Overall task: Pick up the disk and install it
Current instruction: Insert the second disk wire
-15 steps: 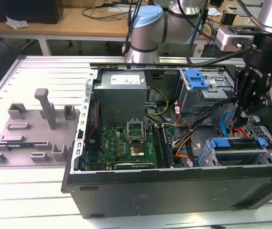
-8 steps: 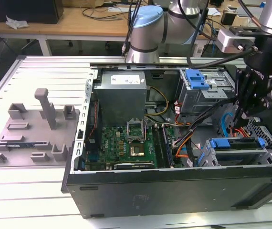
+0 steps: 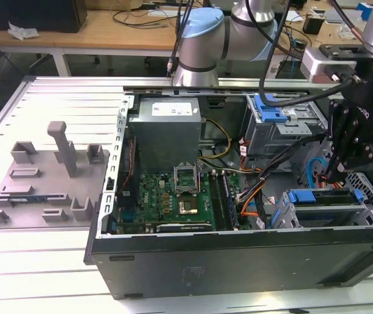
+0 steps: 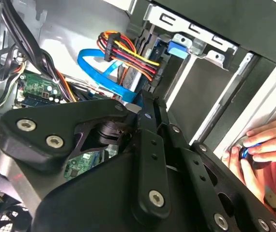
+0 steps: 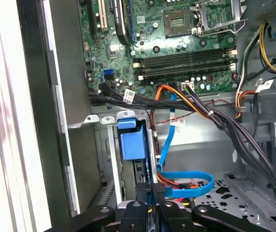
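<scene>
Your gripper (image 3: 336, 175) hangs inside the open computer case (image 3: 239, 258), by its corner at the exterior view's right; its claw is nearly together. Directly beneath it, the disk (image 3: 324, 198) sits in the drive cage (image 3: 370, 216), blue rail uppermost, long axis along the case's near wall. Beyond lies the motherboard (image 3: 173, 196).

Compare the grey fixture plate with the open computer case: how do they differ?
The fixture plate is light grey; the computer case is black. The plate is a low flat slab with a few upright posts; the case is a much bigger, deep box lying open. The plate looks like one plain piece, while the case holds a motherboard and cables. Both rest on the white slatted table, the plate to the exterior view's left of the case.
</scene>
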Controlling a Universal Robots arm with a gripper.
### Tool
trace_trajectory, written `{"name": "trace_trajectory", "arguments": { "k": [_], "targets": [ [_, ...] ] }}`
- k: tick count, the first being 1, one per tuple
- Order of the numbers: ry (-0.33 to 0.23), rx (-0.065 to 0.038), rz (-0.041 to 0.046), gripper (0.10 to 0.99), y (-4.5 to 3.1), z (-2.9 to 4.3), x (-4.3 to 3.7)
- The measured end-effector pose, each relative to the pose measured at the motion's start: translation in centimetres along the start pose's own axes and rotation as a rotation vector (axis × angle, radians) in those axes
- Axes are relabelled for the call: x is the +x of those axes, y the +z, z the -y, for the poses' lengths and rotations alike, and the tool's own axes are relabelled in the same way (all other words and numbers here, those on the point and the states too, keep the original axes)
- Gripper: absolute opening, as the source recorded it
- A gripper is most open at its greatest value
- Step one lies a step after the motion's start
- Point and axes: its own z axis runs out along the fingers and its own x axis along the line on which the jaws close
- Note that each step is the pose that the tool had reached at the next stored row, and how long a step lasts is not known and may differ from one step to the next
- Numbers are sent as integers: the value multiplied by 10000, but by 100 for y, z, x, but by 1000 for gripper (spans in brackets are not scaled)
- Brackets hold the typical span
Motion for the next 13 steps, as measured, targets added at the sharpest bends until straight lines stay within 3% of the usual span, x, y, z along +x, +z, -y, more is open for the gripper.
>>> {"name": "trace_trajectory", "arguments": {
  "k": [2,9,13],
  "targets": [
    [10,16,122,161,10,-31,55],
    [34,61,505,161,42,-36,102],
    [43,52,636,161,62,-35,124]
  ]
}}
